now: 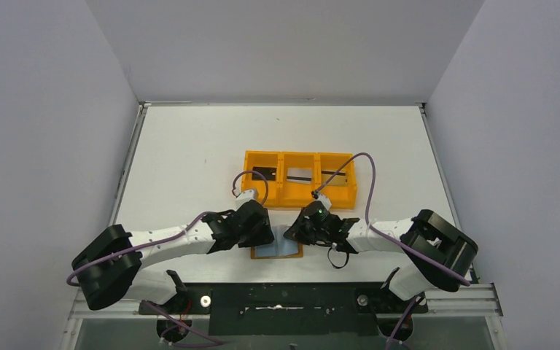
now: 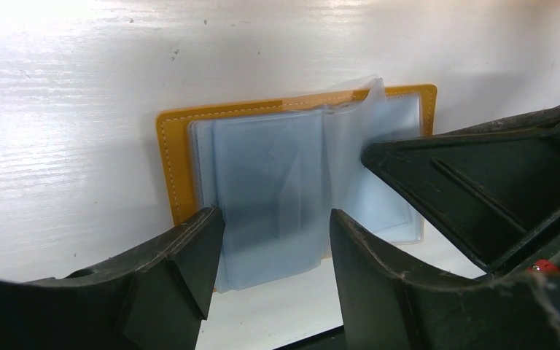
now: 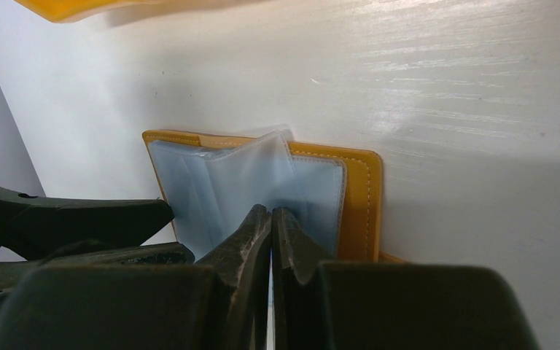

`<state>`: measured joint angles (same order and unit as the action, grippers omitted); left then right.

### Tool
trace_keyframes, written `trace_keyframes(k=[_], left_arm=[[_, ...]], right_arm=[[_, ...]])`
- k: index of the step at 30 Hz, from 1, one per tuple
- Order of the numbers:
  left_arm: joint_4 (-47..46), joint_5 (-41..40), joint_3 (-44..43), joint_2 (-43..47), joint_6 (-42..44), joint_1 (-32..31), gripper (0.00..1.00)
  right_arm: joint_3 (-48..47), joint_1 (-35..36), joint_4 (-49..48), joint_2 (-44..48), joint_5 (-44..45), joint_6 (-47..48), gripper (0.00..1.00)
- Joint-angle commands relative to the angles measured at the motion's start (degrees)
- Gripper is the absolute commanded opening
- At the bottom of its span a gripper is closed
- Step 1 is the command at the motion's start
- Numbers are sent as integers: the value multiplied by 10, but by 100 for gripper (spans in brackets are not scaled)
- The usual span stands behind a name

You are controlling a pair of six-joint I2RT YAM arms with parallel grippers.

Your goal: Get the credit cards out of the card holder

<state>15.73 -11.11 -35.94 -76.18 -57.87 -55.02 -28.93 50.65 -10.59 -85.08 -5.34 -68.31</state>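
The card holder [image 1: 277, 251] lies open on the bench [image 1: 189, 146] at 6 o'clock from the orange tray [image 1: 262, 154], with the left tool [image 2: 273, 222] apart astride its near edge and the right tool [image 3: 270, 215] shut at a raised clear sleeve [image 3: 262, 164], so a pull may drag the unpinned holder along.

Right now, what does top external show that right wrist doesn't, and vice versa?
Top external only: the orange tray with all three compartments, the left arm and right arm end to end, and a purple cable.

Right wrist only: the right gripper shut, its tips meeting at a lifted clear sleeve, and the stitching on the card holder.

Both: the card holder lying open on the white table, the left gripper beside it, and at least an edge of the orange tray.
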Motion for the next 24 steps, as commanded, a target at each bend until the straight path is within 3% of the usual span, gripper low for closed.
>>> trace_keyframes(k=[1, 8, 15, 24], left_arm=[[-1, -2, -4, -4, -2, -2, 55], [17, -12, -14, -8, 2, -2, 55], [-122, 101, 11, -39, 5, -2, 55], [-181, 117, 17, -56, -11, -2, 55]], right_arm=[[5, 3, 66, -21, 15, 17, 0], [4, 3, 66, -26, 14, 18, 0], [4, 2, 64, -27, 13, 17, 0], [6, 3, 64, -25, 13, 16, 0]])
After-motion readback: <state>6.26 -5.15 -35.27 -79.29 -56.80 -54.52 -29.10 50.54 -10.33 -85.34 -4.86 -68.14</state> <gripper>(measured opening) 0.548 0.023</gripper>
